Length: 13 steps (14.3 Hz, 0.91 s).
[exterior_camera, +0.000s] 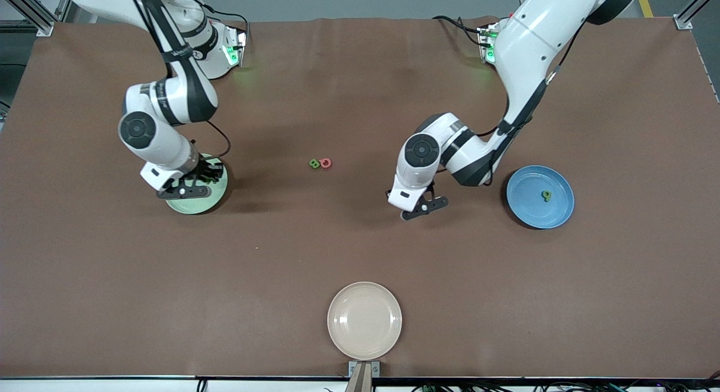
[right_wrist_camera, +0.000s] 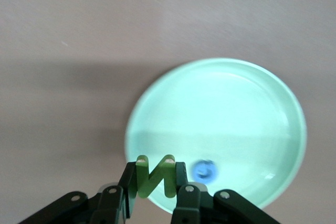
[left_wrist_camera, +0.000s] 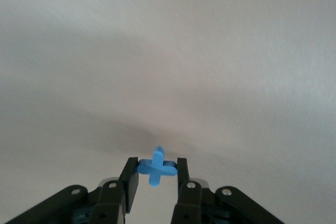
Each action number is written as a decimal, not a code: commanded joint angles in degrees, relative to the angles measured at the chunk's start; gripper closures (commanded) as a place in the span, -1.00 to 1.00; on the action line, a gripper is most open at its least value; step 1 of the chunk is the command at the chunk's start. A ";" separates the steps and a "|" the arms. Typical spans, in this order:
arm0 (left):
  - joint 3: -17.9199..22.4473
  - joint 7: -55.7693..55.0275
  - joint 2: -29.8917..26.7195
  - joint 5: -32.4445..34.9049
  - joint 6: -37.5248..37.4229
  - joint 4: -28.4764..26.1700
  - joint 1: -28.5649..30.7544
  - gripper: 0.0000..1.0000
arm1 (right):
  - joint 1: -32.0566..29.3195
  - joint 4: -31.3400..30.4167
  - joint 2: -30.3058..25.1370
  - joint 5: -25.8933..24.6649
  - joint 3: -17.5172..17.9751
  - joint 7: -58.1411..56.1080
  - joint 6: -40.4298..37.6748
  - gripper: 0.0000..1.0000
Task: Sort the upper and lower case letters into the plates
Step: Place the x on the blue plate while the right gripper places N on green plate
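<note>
Two letters are in the grippers. The blue x (left_wrist_camera: 156, 167) is pinched between the fingers of the left gripper (left_wrist_camera: 156, 174), which hangs over bare table between the middle of the table and the blue plate (exterior_camera: 540, 197). The green N (right_wrist_camera: 155, 176) is clamped between the fingers of the right gripper (right_wrist_camera: 155, 182), which hangs over the pale green plate (right_wrist_camera: 247, 103) at the right arm's end of the table.

In that pale green plate lies a small blue letter (right_wrist_camera: 203, 171); which letter it is I cannot tell. In the blue plate, toward the left arm's end of the table, lies one green letter (exterior_camera: 545, 196), likely the p.

On the bare table between the two arms, a green letter (exterior_camera: 314, 163) and a red O-like letter (exterior_camera: 325, 163) lie touching side by side, the green one toward the right arm's end.

A cream-beige plate (exterior_camera: 364, 320) sits at the table edge nearest the front camera, well apart from the letters.
</note>
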 commanded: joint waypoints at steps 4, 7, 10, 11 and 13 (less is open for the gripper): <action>-4.77 13.39 -13.35 -0.10 -3.91 -9.47 14.43 0.75 | -10.96 -8.00 -3.31 -1.81 1.14 -13.54 9.07 1.00; -10.47 22.79 -17.40 0.16 -3.39 -16.40 27.17 0.75 | -14.57 -8.45 1.69 -1.81 1.22 -17.42 15.31 1.00; -16.89 30.61 -18.82 2.26 0.81 -23.26 40.44 0.74 | -15.99 -8.54 6.00 -1.81 1.40 -18.05 19.37 1.00; -17.87 32.55 -18.73 4.53 2.92 -25.20 43.88 0.74 | -15.90 -8.54 6.27 -1.81 1.40 -17.96 19.38 0.99; -18.40 34.59 -18.21 8.66 7.05 -28.80 47.85 0.74 | -15.90 -8.54 6.71 -1.73 1.49 -17.87 19.20 0.98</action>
